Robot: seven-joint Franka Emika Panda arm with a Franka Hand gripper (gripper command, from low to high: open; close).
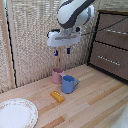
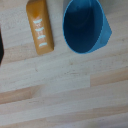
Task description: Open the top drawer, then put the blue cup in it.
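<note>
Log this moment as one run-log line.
gripper: open, above the mugs | blue cup: on table, beside pink mug | top drawer: shut | orange bar: on table

We see the scene from two cameras. The exterior view stands back and looks down at an angle across the light wooden tabletop (image 1: 95, 102), taking in the white robot arm (image 1: 75, 15) and the dark brown wooden dresser (image 1: 112, 42) at its right. The wrist view looks straight down from close — both share the glossy blue mug (image 1: 68, 84) (image 2: 84, 26) and the orange rectangular block (image 1: 57, 96) (image 2: 40, 26).
</note>
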